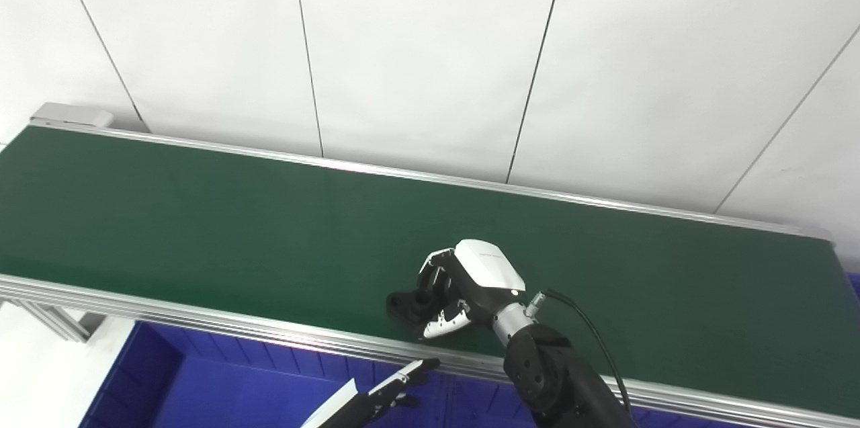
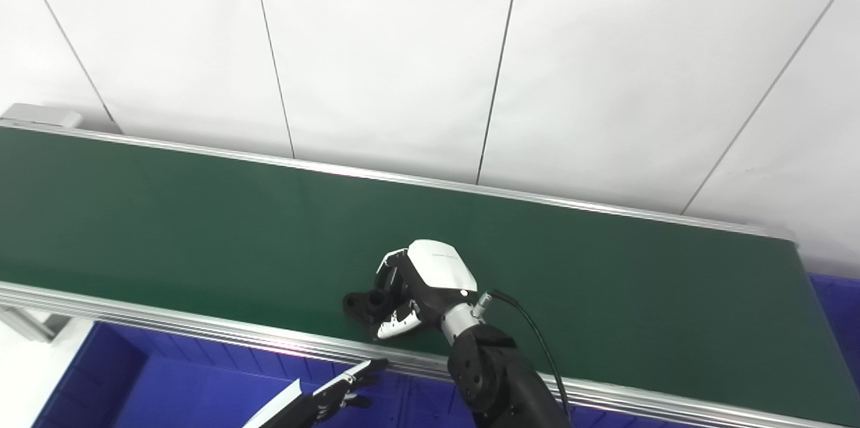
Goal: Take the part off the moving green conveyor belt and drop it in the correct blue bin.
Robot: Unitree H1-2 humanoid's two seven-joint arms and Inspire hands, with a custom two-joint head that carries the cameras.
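Now the right hand (image 1: 463, 293) reaches over the green belt (image 1: 201, 226), close to the belt's near edge and a little right of its middle. Its white-backed palm faces down and its fingers (image 1: 445, 324) curl around a small black part (image 1: 408, 305). The part sits on the belt surface just inside the near metal rail (image 1: 201, 320); whether it is lifted clear of the belt cannot be told. The hand is grasping the part, with the thumb side toward the rail and the other fingers on the far side of it. A black cable (image 1: 591, 334) loops from the wrist back along the dark forearm, which comes in from the bottom edge at the right.

The left hand (image 2: 336, 391) is low at the bottom edge, below the near rail and over the blue bin (image 1: 222, 381). Only its dark fingertips and a white strip of the arm show, stretched out flat toward the rail and holding nothing; the fingers look extended and slightly apart.

A 2nd patch of blue bin (image 2: 840, 307) shows past the belt's right end. Behind the far rail stands a white panelled wall (image 1: 430, 45) with thin dark seams.
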